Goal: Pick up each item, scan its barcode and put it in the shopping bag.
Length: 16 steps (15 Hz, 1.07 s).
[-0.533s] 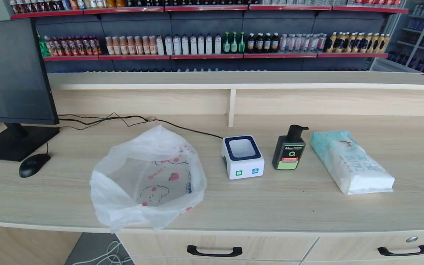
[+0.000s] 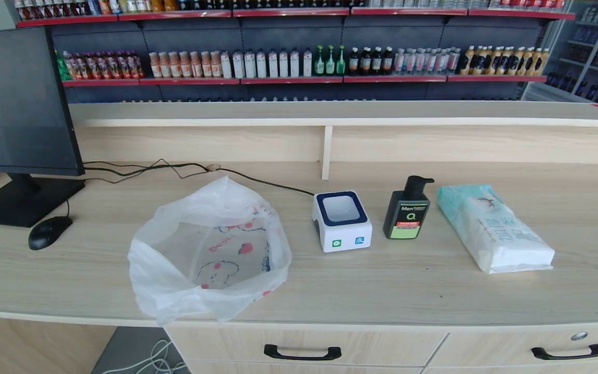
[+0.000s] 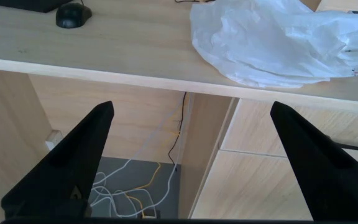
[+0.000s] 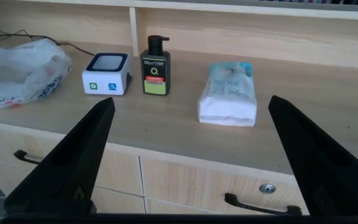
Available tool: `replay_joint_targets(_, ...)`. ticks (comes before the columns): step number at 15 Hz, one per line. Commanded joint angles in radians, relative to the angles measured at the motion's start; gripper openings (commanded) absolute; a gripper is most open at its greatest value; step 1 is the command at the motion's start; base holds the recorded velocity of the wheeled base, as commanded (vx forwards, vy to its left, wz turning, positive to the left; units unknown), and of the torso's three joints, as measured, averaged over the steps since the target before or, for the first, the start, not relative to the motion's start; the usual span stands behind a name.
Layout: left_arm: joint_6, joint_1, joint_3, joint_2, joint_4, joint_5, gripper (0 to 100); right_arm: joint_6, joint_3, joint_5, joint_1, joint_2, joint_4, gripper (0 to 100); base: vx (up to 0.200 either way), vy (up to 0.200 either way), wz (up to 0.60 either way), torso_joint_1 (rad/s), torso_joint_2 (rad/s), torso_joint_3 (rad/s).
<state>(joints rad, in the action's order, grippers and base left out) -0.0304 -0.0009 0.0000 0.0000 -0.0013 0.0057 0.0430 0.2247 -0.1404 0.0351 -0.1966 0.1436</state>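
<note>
Your worktop (image 2: pixel 434 296) carries everything for this job, and over the last half second nothing on it has moved. The whole head view has only shifted a touch, which is the camera and not the goods. So read it as a task not yet started, with both items waiting to be picked up, scanned and bagged.

The shopping bag (image 2: pixel 211 254) sits open towards the robot's left, its lower edge drooping over the front of the worktop. It looks empty to me, though the printed, cloudy plastic makes that hard to be sure of. Well over on the right lies the pack of tissues (image 2: pixel 493 231), flat on its side. The scanner (image 2: pixel 341 221) stands between the bag and the goods, window facing up. Just beside it on the right is the pump bottle (image 2: pixel 407 213), upright, close to the pack of tissues but apart from it.

The left gripper (image 3: pixel 191 106) hangs low in front of the cabinet, below the bag, with its fingers wide apart and holding nothing. The right gripper (image 4: pixel 191 99) is rising just off the front edge, facing the bottle and the tissues, its fingers likewise spread and empty.

You'll likely want the right arm to take the bottle first, since it stands nearest the scanner.
</note>
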Motion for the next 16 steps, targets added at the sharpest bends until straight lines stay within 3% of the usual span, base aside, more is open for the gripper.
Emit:
replay_joint_targets(1, 0.000, -0.001, 0.000, 0.000, 0.000, -0.001, 100, -0.002, 0.107, -0.001, 0.023, -0.322, 0.140, 100, 0.000, 0.000, 0.00, 0.000, 0.00, 0.000)
replay_joint_targets(3, 0.000, 0.001, 0.000, 0.000, 0.000, 0.000, 100, -0.003, 0.085, -0.001, 0.025, -0.495, 0.390, 100, 0.000, 0.000, 0.00, 0.000, 0.00, 0.000)
replay_joint_targets(7, 0.000, -0.001, 0.000, 0.002, 0.000, 0.000, 100, -0.018, 0.033, -0.007, 0.068, -0.707, 0.709, 100, 0.000, 0.000, 0.00, 0.000, 0.00, 0.000)
replay_joint_targets(10, 0.000, -0.001, 0.000, 0.000, 0.000, 0.000, 100, -0.006, -0.030, -0.007, 0.112, -0.909, 1.070, 100, 0.000, 0.000, 0.00, 0.000, 0.00, 0.000)
replay_joint_targets(13, 0.000, -0.001, 0.000, 0.000, 0.000, 0.000, 100, 0.012, -0.036, -0.007, 0.112, -1.034, 1.225, 100, 0.000, 0.000, 0.00, 0.000, 0.00, 0.000)
replay_joint_targets(16, 0.000, 0.001, 0.000, 0.000, 0.000, 0.000, 100, 0.095, -0.019, -0.025, 0.115, -1.101, 1.237, 100, 0.000, 0.000, 0.00, 0.000, 0.00, 0.000)
